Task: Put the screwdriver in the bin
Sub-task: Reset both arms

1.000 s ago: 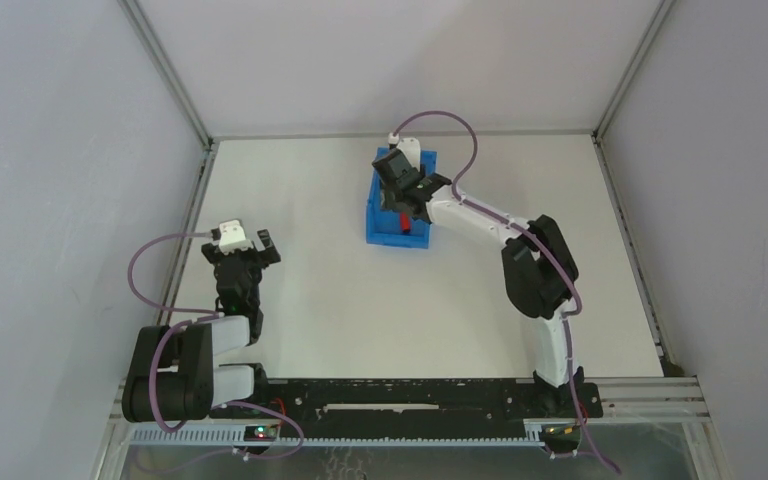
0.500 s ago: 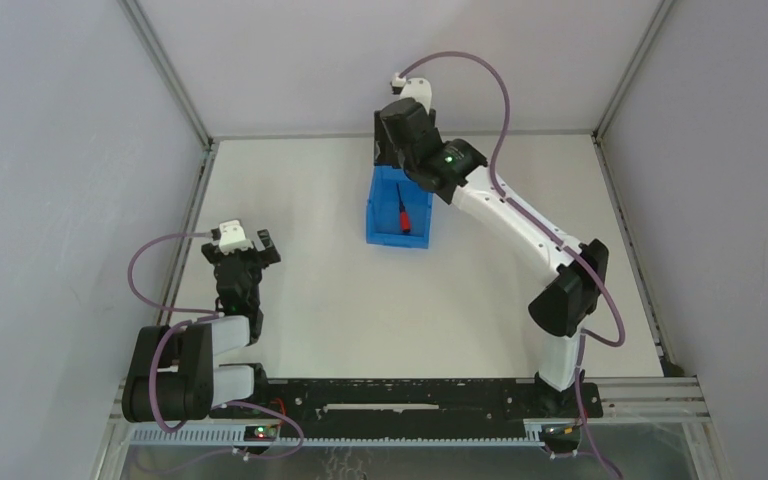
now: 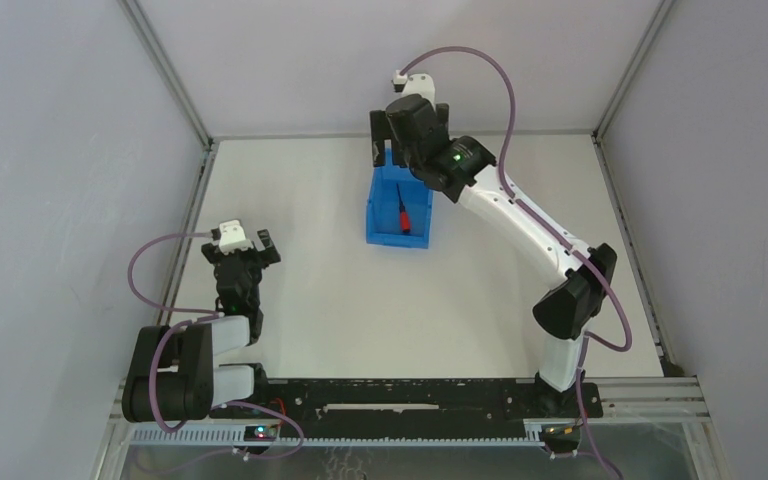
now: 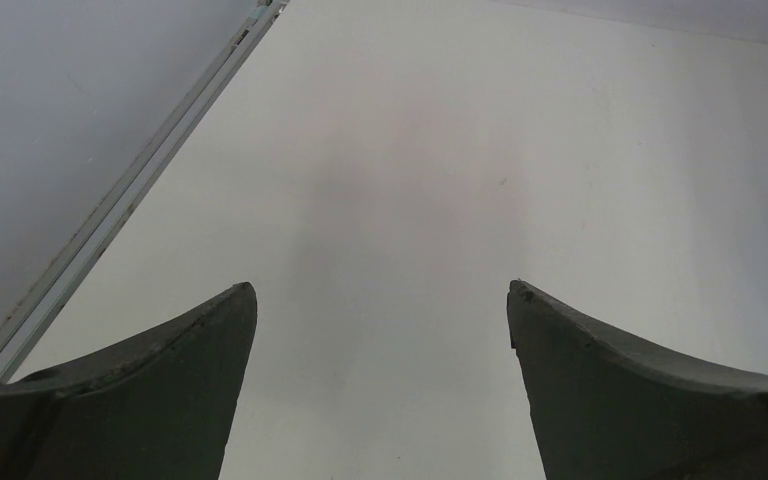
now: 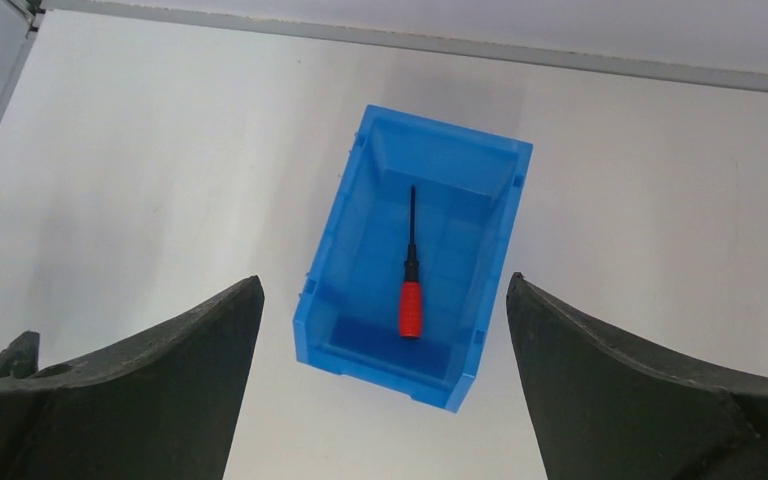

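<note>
Red-handled screwdriver (image 5: 409, 281) inside blue bin (image 5: 360, 210)

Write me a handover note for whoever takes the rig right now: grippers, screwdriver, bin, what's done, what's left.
Left gripper: open, empty, over the table by its own base.
Right gripper: open, empty, hovering above the bin.
Screwdriver: lying flat on the bin floor, untouched by either gripper.
Done: screwdriver is in the bin.
Left: nothing on the task itself; probably just bring the right arm home.
</note>
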You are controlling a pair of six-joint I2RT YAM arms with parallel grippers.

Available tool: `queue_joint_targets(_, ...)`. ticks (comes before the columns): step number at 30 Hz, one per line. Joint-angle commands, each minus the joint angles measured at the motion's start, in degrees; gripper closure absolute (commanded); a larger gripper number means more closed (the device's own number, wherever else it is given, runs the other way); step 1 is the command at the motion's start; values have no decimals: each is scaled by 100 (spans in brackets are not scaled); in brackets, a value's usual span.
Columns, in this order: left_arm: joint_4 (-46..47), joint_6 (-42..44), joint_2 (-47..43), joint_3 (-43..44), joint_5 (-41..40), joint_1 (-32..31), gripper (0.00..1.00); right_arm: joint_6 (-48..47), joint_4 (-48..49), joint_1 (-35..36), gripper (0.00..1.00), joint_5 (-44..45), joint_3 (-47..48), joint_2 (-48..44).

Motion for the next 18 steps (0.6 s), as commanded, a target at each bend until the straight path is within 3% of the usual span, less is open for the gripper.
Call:
queue_joint_targets(1,201,118,-14,233,-74,30,0,-219,-234,-198,0,-67,88,-398)
queue_joint_targets(18,201,114,-16,229,-72,30,0,-774,226,-2433,0,-1211,-2230,-2486)
